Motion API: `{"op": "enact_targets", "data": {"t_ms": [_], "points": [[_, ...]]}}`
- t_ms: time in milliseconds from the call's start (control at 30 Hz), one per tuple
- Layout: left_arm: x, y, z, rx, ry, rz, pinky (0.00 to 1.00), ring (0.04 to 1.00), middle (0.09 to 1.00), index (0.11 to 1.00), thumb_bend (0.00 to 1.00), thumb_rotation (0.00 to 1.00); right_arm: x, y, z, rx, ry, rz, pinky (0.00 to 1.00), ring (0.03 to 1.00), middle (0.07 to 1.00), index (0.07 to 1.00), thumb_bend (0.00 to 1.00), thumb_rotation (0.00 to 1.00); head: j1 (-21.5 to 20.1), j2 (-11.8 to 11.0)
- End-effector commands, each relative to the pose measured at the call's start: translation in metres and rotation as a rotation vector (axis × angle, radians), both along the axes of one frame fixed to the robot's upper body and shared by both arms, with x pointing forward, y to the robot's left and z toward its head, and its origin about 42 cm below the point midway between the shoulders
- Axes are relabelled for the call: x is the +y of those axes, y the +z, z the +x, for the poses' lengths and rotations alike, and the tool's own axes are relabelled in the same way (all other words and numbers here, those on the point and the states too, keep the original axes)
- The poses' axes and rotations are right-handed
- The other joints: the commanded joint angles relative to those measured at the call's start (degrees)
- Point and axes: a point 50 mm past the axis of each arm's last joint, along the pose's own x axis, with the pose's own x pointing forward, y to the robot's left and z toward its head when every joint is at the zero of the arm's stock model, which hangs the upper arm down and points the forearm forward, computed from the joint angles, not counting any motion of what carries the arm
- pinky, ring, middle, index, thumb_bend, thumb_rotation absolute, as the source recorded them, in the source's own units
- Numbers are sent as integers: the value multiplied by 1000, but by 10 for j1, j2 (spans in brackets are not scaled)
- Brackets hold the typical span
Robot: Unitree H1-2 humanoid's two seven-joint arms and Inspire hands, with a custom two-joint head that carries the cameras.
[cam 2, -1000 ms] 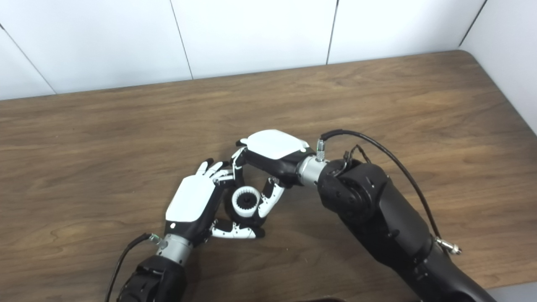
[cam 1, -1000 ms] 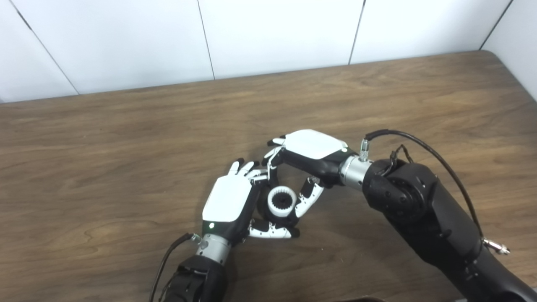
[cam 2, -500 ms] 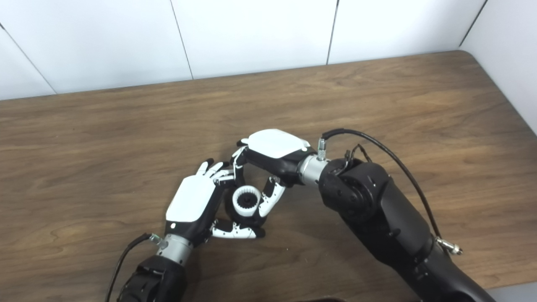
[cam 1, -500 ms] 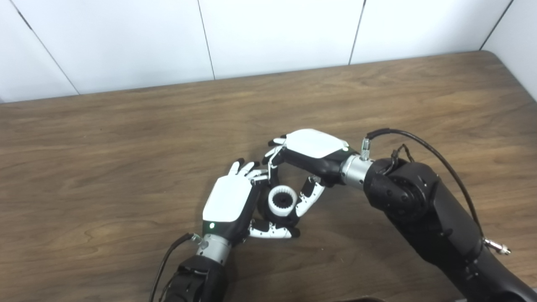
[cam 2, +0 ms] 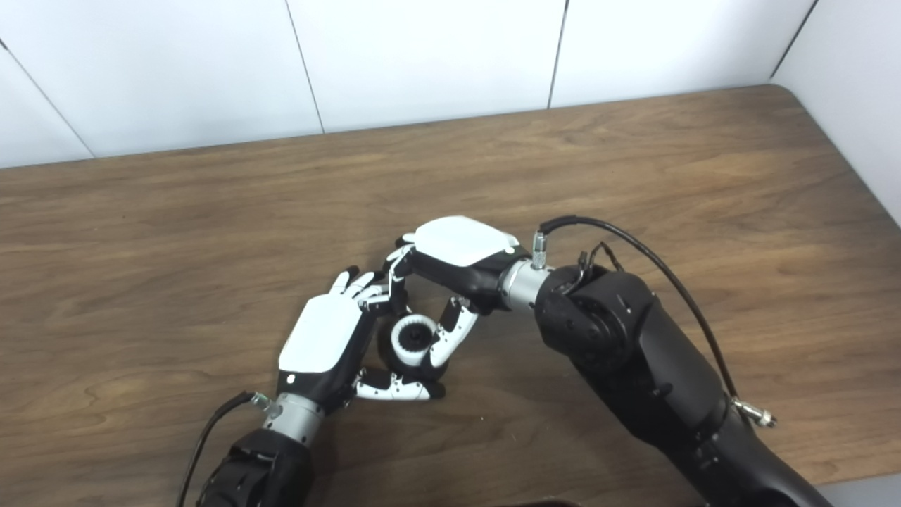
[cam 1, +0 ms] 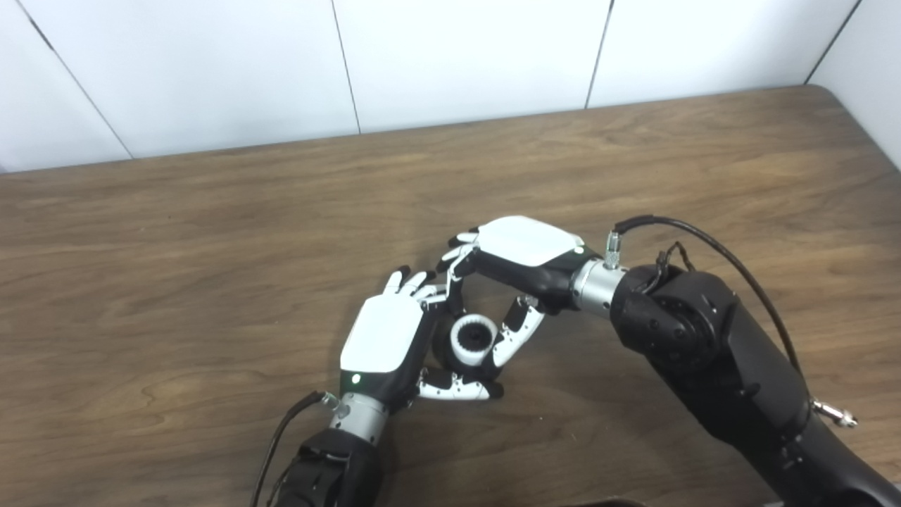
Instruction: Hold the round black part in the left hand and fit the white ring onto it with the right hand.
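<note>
white ring point(cam 1: 472, 338) sits on black part point(cam 1: 445, 345) — pinched btwn right hand point(cam 1: 503, 282) fingers point(cam 1: 512, 338).

Left hand point(cam 1: 383, 341), forearm rising from the bottom edge, back plate up, fingers mostly extended and open, thumb point(cam 1: 454, 387) lying below. Right hand point(cam 1: 517, 257), arm entering from the lower right, wrist bent leftward, fingers and thumb point(cam 1: 517, 331) pinched together opposite it.

The brown wood-grain desk point(cam 1: 211, 232) ran back to a white panelled wall point(cam 1: 457, 56), with both hands low over its near middle
</note>
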Motion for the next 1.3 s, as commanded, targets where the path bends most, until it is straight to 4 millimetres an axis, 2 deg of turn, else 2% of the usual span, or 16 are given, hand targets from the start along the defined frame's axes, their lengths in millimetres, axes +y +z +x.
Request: {"op": "enact_targets", "data": {"t_ms": [0, 233, 600, 1000, 1267], "points": [[0, -19, -6, 101, -21, 64, 1000, 917, 790, 482, 525, 55, 1, 15, 3, -67, 19, 2, 967, 947, 857, 614, 1000, 249, 1, 0], [0, -19, -6, 101, -21, 63, 1000, 918, 792, 483, 525, 55, 2, 16, 3, -59, 14, -8, 974, 956, 865, 630, 1000, 265, 0, 1], [-1, -19, -5, 98, -22, 65, 1000, 917, 788, 482, 525, 55, -2, 18, 5, -68, 11, -1, 977, 954, 856, 602, 1000, 252, 0, 1], [1, -20, -5, 103, -19, 69, 1000, 920, 792, 482, 525, 55, -22, 42, 16, -103, -69, 18, 977, 971, 864, 604, 992, 210, -2, -1], [3, -20, -4, 105, -19, 73, 1000, 916, 791, 482, 525, 55, -39, 57, 20, -107, -125, 34, 997, 989, 866, 609, 958, 220, -3, -2]]}}
